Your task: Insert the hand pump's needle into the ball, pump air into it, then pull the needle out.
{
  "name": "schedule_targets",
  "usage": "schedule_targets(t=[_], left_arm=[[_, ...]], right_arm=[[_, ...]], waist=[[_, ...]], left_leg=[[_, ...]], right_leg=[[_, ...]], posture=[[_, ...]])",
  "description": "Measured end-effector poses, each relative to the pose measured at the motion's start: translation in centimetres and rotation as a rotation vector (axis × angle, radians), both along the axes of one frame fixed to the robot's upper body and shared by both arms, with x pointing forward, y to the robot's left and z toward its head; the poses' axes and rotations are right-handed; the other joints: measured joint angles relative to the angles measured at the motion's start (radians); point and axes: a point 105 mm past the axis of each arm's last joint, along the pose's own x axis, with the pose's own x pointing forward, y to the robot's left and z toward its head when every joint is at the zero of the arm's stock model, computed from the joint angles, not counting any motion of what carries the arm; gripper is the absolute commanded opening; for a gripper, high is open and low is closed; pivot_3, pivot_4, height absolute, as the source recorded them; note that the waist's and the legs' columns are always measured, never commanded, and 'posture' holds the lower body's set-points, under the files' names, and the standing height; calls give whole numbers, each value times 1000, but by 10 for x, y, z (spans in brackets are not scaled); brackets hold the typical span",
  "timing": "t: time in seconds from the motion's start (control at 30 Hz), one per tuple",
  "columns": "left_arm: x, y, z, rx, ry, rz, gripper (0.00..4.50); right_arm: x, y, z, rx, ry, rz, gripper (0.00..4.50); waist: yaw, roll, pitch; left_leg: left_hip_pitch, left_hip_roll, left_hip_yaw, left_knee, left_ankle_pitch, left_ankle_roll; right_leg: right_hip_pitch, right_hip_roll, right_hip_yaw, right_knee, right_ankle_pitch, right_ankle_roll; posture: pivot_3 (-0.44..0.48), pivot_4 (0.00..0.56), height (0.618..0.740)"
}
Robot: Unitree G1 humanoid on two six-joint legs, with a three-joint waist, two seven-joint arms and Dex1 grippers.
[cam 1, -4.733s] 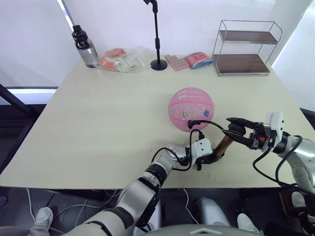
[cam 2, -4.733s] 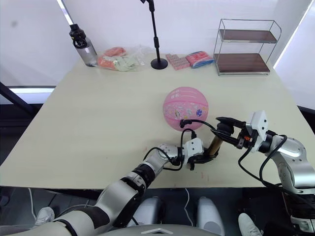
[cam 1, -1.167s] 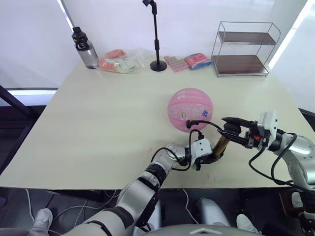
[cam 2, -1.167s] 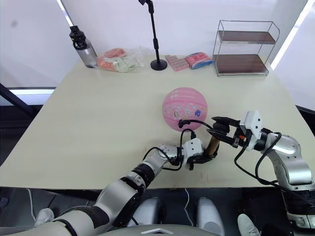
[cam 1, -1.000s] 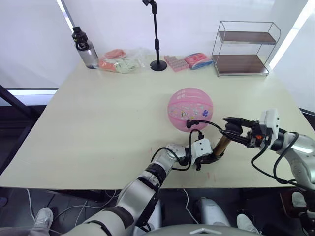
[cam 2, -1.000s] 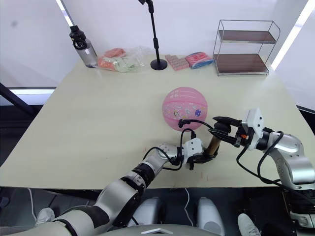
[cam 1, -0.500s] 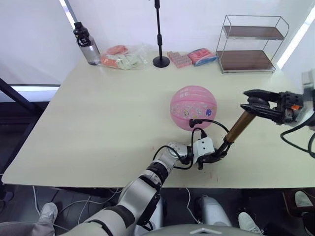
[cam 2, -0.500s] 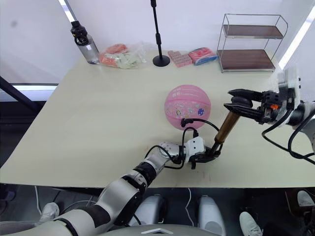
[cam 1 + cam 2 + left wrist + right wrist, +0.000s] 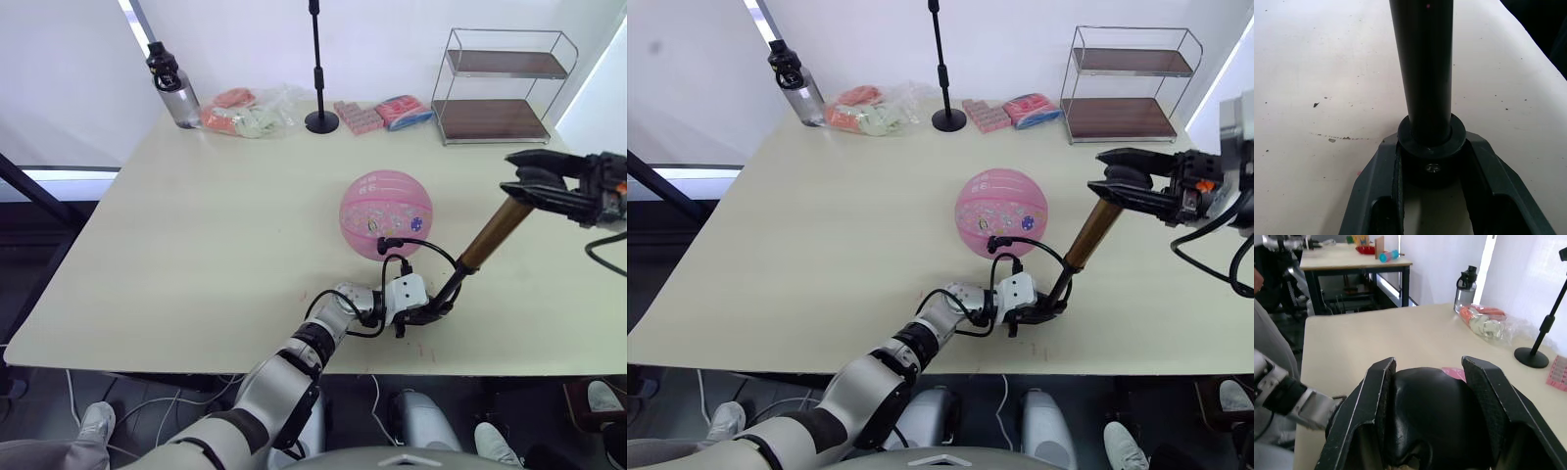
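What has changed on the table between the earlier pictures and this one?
The right pincer, shut on the hand pump's handle, has pulled it up and to the right, drawing the pump out longer. The left pincer still grips the pump's foot, the hose still meets the ball, and the ball has not moved.

No legible txt; lettering on ball point(image 9: 385, 213) too small.
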Motion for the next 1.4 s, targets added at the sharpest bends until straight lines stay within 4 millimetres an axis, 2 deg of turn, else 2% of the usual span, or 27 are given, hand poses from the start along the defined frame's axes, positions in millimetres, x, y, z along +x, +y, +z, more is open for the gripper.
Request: schedule_targets(t=[0.13,0.27,0.3,0.33,0.43,0.67,0.87,1.0,1.4], left_arm=[[0,2,-2,6,1,9,1077],[0,3,-3,9,3,11,1077],[0,3,-4,10,4,11,1077],[0,3,-4,10,4,11,1077],[0,4,-5,13,8,13,1077],[0,5,-6,15,8,17,1077],[-1,4,-5,14,8,14,1077],[-1,2,-4,5,9,10,1077],[-2,0,-2,-3,9,3,1077]], right_arm=[[1,6,-33,-9,13,-6,1749],[3,11,-56,-5,29,-21,1749],[4,12,-68,-15,36,-28,1749],[5,12,-69,-18,37,-30,1749],[6,19,-95,0,58,-44,1749],[5,26,-124,-18,62,-66,1749],[6,22,-115,5,87,-68,1749],[10,15,-97,19,131,-58,1749],[6,4,3,49,49,25,1749]], waist=[[-2,-7,-5],[-3,-8,-8],[-3,-9,-8],[-3,-9,-8],[-3,-12,-11],[-6,-10,-12],[-5,-9,-12],[-3,-5,-6],[1,0,-1]], left_leg=[[3,1,-1,0,0,0],[4,2,-1,0,0,0],[5,2,-1,0,0,0],[5,2,-1,0,0,0],[7,3,-2,0,0,0],[9,3,-2,0,0,0],[8,3,-3,0,0,0],[4,2,-2,0,0,0],[0,1,-1,0,0,0]], right_leg=[[2,3,0,0,0,0],[3,4,0,0,0,-1],[4,4,0,0,-2,-4],[4,4,0,0,-2,-4],[6,5,-1,0,-2,-4],[8,5,-1,0,-2,-4],[8,5,-1,0,-2,-4],[4,3,-1,0,-2,-4],[1,1,0,0,-2,-4]], posture=[[0,150,740],[0,150,740],[0,150,740],[0,150,740],[0,150,740],[0,150,740],[0,150,740],[0,150,740],[0,150,740]])
